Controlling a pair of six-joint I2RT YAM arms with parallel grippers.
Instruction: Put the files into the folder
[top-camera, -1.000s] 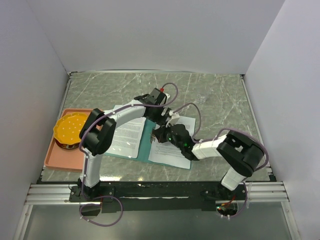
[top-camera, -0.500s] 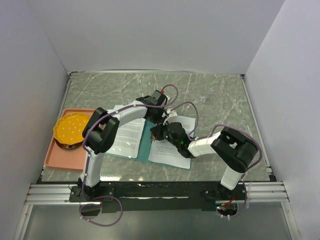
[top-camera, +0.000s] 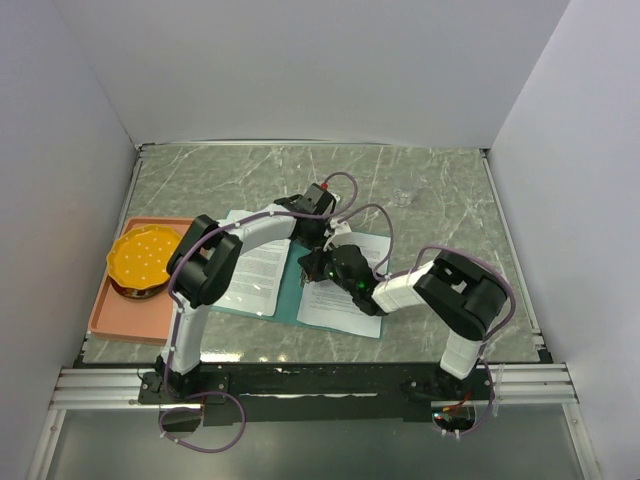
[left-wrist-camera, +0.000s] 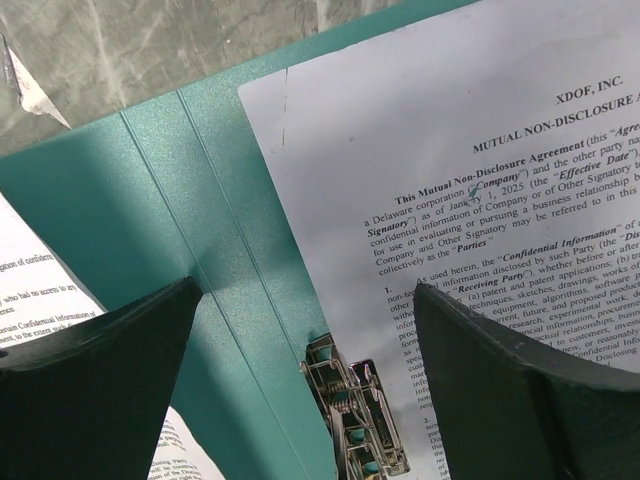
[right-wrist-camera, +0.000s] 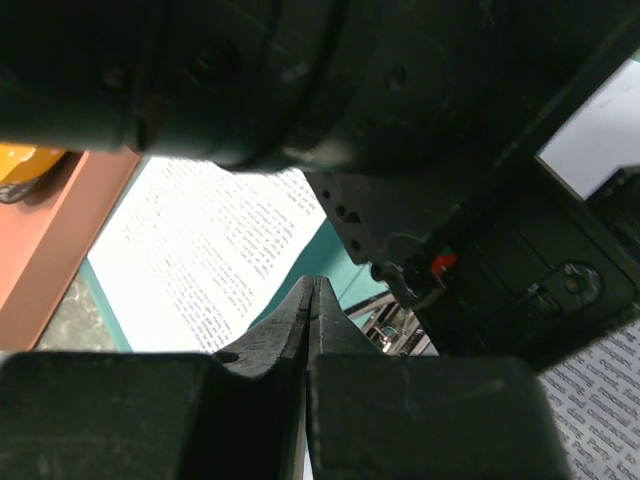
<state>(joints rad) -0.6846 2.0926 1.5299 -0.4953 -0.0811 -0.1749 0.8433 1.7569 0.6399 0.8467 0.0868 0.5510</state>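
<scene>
Files (left-wrist-camera: 520, 200) below spread left fingers (left-wrist-camera: 100, 380) | right fingers (right-wrist-camera: 310, 330) pressed together, empty

Grey-green marbled table (top-camera: 440, 190) enclosed by plain white walls (top-camera: 300, 70), evenly lit from above

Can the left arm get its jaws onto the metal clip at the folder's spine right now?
Probably yes. The left gripper hangs open directly above the metal clip on the folder, and nothing lies between them, though the right gripper crowds close beside it.
</scene>
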